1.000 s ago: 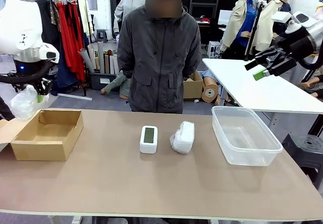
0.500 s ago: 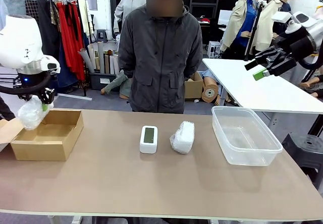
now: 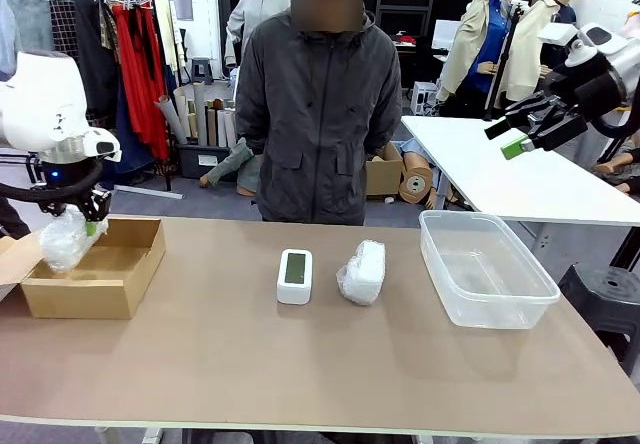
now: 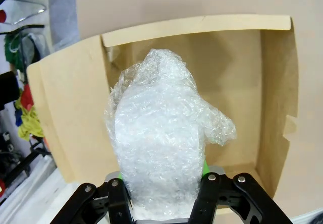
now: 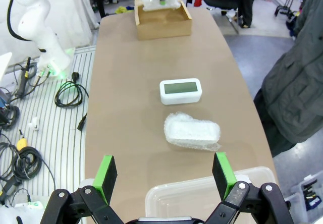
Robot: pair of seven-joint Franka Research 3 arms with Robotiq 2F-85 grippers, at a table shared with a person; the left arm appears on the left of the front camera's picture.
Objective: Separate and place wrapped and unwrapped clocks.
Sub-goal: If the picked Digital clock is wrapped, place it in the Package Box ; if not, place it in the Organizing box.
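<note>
Where wrapped clock (image 4: 160,148) bulges, green pads (image 4: 207,166) (mostly) hide.

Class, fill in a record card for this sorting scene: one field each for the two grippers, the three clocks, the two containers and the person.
Left gripper: shut on the held wrapped clock, above the cardboard box
Right gripper: open, raised, empty
Bare clock: mid-table, screen up
Second wrapped clock: lying just right of the bare clock
Clear tub: empty, right end
Person: standing at far side
</note>
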